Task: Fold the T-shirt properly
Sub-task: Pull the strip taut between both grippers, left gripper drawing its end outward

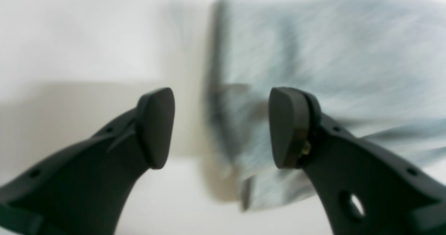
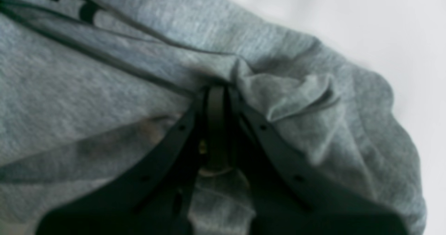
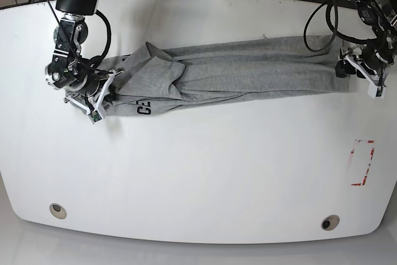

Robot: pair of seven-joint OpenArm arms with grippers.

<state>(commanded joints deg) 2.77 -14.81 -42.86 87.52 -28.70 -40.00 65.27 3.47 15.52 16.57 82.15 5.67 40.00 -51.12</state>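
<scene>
White tabletop (image 3: 198, 178) carries the T-shirt (image 3: 236, 74), stretched into a long narrow band across its far half, black lettering (image 3: 144, 110) showing near one end. Right gripper (image 2: 216, 99) has its jaws closed, pinching bunched grey fabric at that lettered end. Left gripper (image 1: 221, 127) sits at the opposite end, jaws spread wide, nothing between them. Red markings (image 3: 361, 162) lie near the table's edge.

matte black claw (image 1: 221, 127), rounded pads (image 1: 156, 127).
</scene>
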